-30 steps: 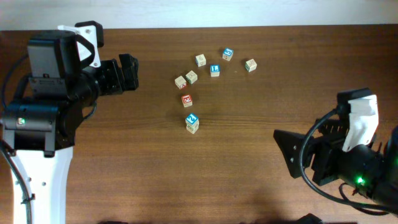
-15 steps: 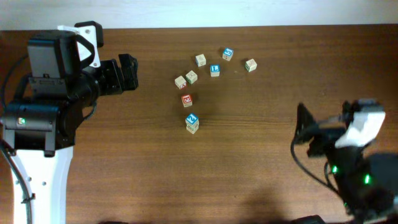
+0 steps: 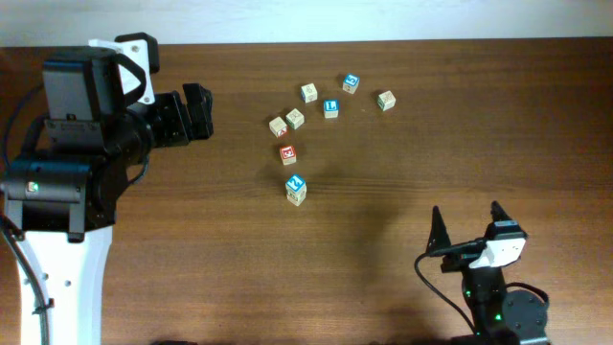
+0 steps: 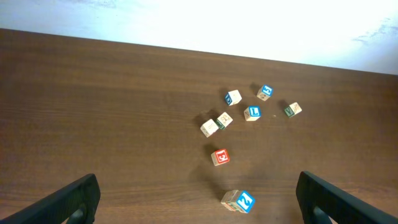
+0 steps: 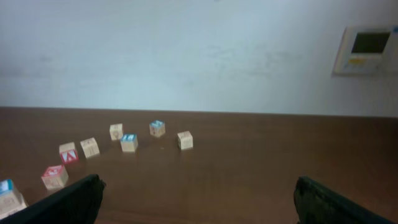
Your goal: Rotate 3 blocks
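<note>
A pale cube with a blue letter face [image 3: 295, 189] sits stacked on another cube in the middle of the table, nearest the camera in the left wrist view [image 4: 239, 200]. At the far end of the scattered group are a blue-topped cube [image 3: 351, 83] and a green-printed cube [image 3: 385, 100]. Which cubes of the group are the task's 3 blocks, beyond the stacked cube, I cannot tell. My left gripper [image 3: 199, 110] hangs open at the left, well away from them. My right gripper [image 3: 466, 218] is open near the front right, fingers pointing toward the far side. Neither gripper holds anything.
A red-faced cube [image 3: 287, 153] sits just behind the stacked cubes. A blue "L" cube [image 3: 330, 108] and three plain pale cubes [image 3: 295, 118] fill out the group. The table's far edge meets a white wall [image 5: 199, 56].
My right arm has swung from the right side down toward the front edge, and its fingers now point at the far side. The left arm and the cubes have not moved.
</note>
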